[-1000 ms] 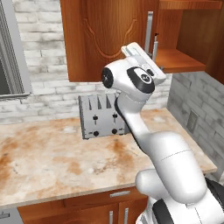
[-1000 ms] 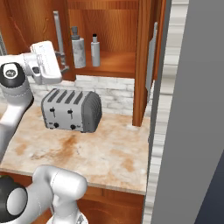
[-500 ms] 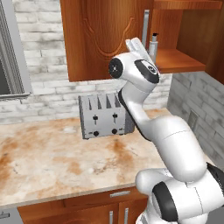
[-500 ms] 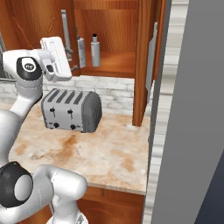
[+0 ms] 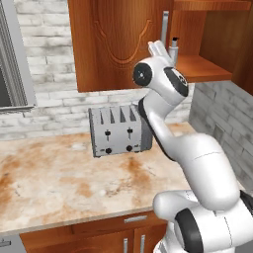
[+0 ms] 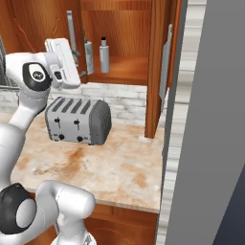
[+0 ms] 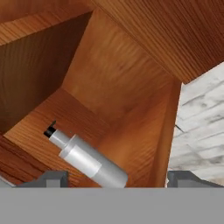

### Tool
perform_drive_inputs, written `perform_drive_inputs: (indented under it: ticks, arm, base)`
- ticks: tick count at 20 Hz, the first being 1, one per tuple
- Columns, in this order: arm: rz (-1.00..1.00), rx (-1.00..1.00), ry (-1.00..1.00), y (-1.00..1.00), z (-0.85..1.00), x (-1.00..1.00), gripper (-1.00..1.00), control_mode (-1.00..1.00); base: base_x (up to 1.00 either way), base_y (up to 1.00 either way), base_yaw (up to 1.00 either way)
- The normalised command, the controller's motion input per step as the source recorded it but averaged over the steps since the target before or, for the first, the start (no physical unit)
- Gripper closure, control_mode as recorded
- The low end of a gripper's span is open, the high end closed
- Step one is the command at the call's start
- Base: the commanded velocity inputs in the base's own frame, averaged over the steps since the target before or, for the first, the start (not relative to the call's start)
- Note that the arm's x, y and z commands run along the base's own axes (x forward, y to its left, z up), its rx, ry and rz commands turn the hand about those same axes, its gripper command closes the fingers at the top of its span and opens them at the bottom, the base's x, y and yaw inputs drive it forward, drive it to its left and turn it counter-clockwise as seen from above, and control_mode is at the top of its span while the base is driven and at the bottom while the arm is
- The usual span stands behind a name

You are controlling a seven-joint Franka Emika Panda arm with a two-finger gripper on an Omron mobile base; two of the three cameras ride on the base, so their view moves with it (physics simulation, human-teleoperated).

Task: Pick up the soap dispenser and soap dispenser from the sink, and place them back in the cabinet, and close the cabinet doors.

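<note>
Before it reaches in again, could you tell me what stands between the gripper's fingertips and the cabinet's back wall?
In the hand view, the white soap dispenser with its black top stands on the cabinet shelf, just beyond the open gripper.

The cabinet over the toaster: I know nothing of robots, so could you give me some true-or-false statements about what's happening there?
1. A soap dispenser stands on the shelf of the cabinet. True.
2. The toaster sits inside the cabinet. False: it stands on the counter below.
3. The gripper is clamped on the dispenser. False: its fingers stand wide apart, short of it.
4. The cabinet stands open. True.
</note>
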Motion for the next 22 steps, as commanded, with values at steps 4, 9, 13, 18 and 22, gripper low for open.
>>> perform_drive_inputs:
  ticks: [4, 9, 13, 18, 22]
  arm:
    - [0.02, 0.0, -0.08, -0.22, 0.11, -0.8, -1.0, -1.0]
    - [0.05, 0.0, -0.02, -0.33, 0.1, -0.86, -1.0, -1.0]
    - [0.16, 0.0, 0.0, -0.2, 0.02, -0.9, -1.0, -1.0]
    - [0.16, 0.0, 0.0, -0.3, 0.03, -0.91, -1.0, -1.0]
    - [0.16, -0.05, 0.0, -0.33, 0.01, -0.92, -1.0, -1.0]
  base:
    - [0.0, 0.0, 0.0]
    - [0.0, 0.0, 0.0]
    - [0.0, 0.0, 0.0]
    - [0.0, 0.0, 0.0]
    - [0.0, 0.0, 0.0]
